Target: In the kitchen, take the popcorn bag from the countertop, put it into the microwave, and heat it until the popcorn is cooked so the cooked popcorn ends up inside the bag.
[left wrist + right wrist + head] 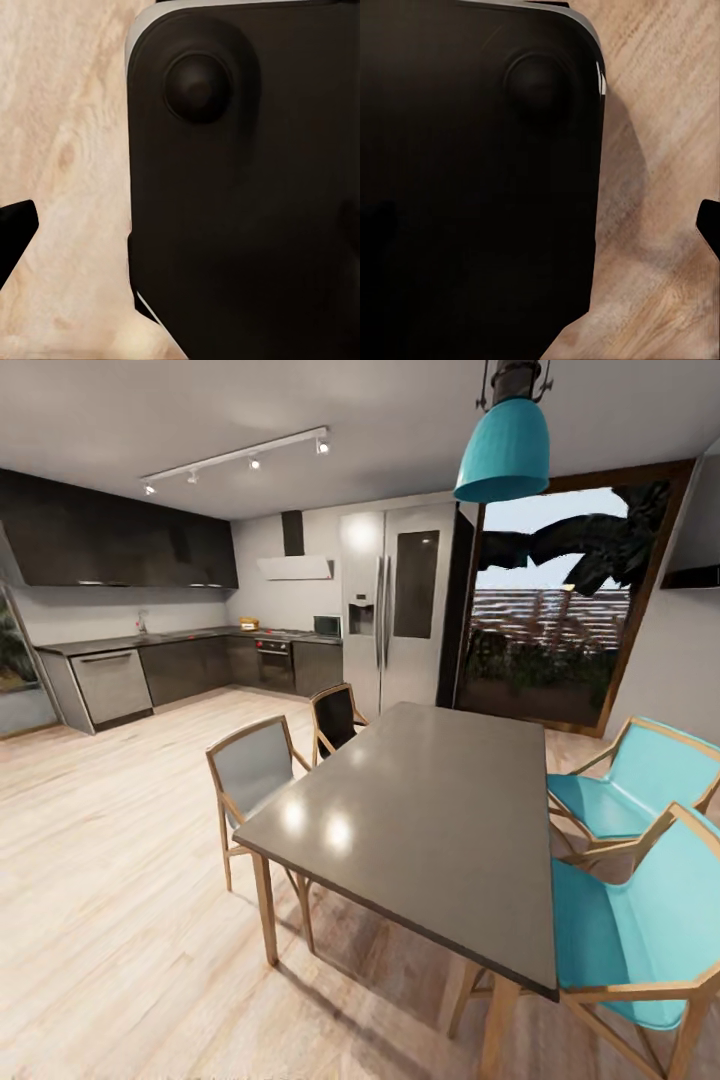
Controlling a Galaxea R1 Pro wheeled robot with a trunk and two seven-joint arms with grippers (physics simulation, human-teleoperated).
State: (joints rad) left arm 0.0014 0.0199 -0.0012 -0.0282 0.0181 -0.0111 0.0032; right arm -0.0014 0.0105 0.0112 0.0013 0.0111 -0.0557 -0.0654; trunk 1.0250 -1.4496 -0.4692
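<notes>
Start with your grippers. In each wrist view you look down past a big dark robot part [247, 187] at the light wood floor [67, 150]. One black finger tip [13, 232] pokes in at the edge of the left wrist view, and one [709, 225] at the edge of the right wrist view. You cannot tell how wide either gripper is open, and nothing shows between the fingers. My guess is your arms hang low and tucked in because you are driving, not grabbing.

Now look out from the head. A grey dining table [440, 800] stands close in front of you, with a grey chair [252, 765] and teal chairs [640, 775] around it. A teal lamp [505, 452] hangs above.

The kitchen is far across the room. The countertop [190, 635] runs along dark cabinets. The microwave [327, 625] sits on it, just beside the tall steel fridge [400, 610]. A small yellowish thing [249, 624] sits farther along the countertop. It may be the popcorn bag, but it is too small to tell.

No writing can be read anywhere from here.

You have not reached the kitchen yet, so go around the table first.
</notes>
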